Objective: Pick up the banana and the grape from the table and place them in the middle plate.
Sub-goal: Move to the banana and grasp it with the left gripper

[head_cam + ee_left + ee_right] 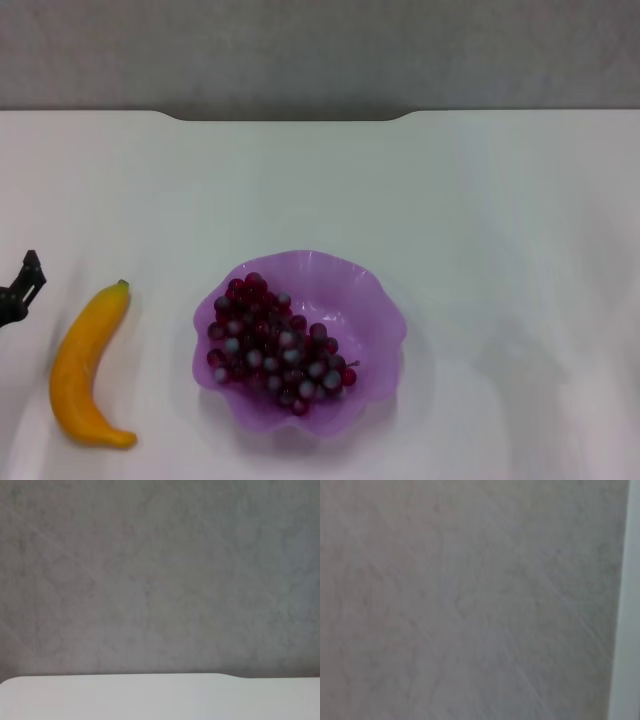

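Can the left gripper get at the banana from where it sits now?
Probably yes. The left gripper sits at the table's left edge, just beside the banana, with bare tabletop between them.

The head view looks down from above on the table [480, 200]. The left wrist view faces level toward a grey wall [160, 570], sharing the table's far edge. The right wrist view faces grey wall close up.

grape [276, 345] in middle plate [375, 300], banana [88, 365] left
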You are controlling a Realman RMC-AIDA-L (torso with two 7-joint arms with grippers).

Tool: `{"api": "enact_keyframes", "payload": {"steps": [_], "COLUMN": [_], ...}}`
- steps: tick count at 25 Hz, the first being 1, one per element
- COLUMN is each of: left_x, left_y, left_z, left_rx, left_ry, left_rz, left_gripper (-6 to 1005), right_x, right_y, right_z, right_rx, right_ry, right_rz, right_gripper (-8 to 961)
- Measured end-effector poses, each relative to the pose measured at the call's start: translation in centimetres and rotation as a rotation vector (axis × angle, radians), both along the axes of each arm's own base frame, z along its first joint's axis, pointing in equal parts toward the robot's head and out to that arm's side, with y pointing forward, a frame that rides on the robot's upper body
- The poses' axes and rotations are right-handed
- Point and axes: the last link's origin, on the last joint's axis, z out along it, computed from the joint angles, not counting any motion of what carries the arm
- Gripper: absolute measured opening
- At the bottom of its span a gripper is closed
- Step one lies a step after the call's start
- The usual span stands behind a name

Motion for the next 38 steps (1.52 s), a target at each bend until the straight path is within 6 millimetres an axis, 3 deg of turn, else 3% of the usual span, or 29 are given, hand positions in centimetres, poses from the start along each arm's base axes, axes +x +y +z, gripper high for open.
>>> {"api": "enact_keyframes", "payload": {"steps": [4, 10, 23, 38], "left_x": [0.4, 0.2, 1.0, 1.0], "left_y": [0.4, 0.9, -0.3, -1.5], "left_z": [-0.2, -0.8, -2.0, -3.4], "left_rx": [-0.007, -0.045, -0.126, -0.233], "left_ry": [-0.003, 0.002, -0.045, -0.004], "left_rz": [-0.006, 0.027, -0.058, -0.089], "left_gripper": [847, 847, 846, 845], "right_x": [1.4, 3.1, 4.5, 4.2], "right_y": [-1.4, -1.7, -2.1, -1.8], "right_z": [-1.9, -3.9, -4.3, -4.4], "right_rx": [-0.031, -0.147, -0.203, -0.208], "right_ry": [0.001, -0.018, -0.037, -0.038], "right_rz": [-0.07, -0.141, -0.197, -0.186], "right_gripper": [42, 17, 18, 18]}}
